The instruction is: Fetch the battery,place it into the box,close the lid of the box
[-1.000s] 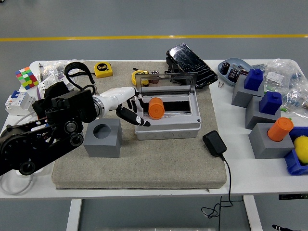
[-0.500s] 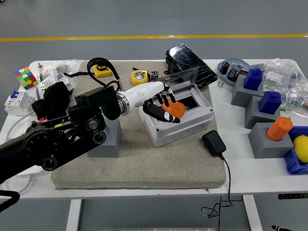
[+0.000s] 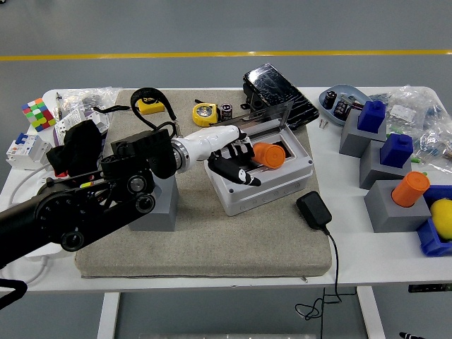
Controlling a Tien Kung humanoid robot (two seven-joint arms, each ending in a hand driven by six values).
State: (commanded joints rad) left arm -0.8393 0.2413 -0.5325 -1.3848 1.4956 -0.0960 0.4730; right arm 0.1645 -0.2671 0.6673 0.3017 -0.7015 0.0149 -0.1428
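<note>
**Battery in the box, lid not yet down**

We are reading the head view from left to right. Our left hand, white-backed with black fingers, is reaching in from the left over the grey felt mat and resting across the left part of the grey plastic box. Its fingers are spread and drooping over the box top, clamped on nothing. Just to the right of them, the orange cylindrical battery is lying on its side in the box's dark opening, apart from the fingers as far as we can tell. Behind it, the clear hinged lid is standing up from the far edge. The right hand is not showing.

We are judging the fetch as done, and the rest of the placing and the closing of the lid as all that is left.

Against the frame half a second ago, the battery is now sitting free and a little further right in the opening, where it was then under the fingertips; the box is lying at much the same skew. Against the frame one second ago, the box is turned counterclockwise and shifted right, and the battery, then standing upright in the box, is now lying down.
</note>
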